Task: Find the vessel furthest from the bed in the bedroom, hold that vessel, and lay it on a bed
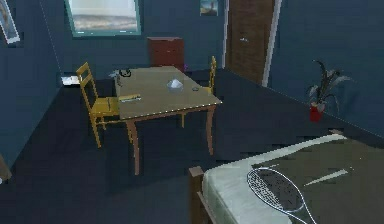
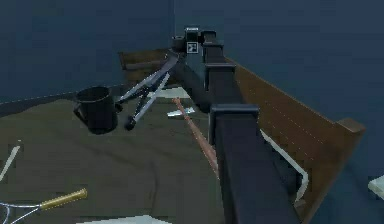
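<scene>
This is a bedroom in a home. A bed [image 1: 340,155] with a grey cover and a wooden frame lies at five o'clock in the forward view, a tennis racket [image 1: 278,190] on it. A wooden dining table [image 1: 160,100] stands at the centre, with a yellow chair [image 1: 95,100] at nine o'clock and another [image 1: 211,72] at its far side. A red dresser [image 1: 166,52] stands against the dark blue back wall at twelve o'clock, to the right of a window [image 1: 103,15]. A brown wooden door [image 1: 249,38] is at one o'clock and a potted plant [image 1: 325,92] at three o'clock.
</scene>
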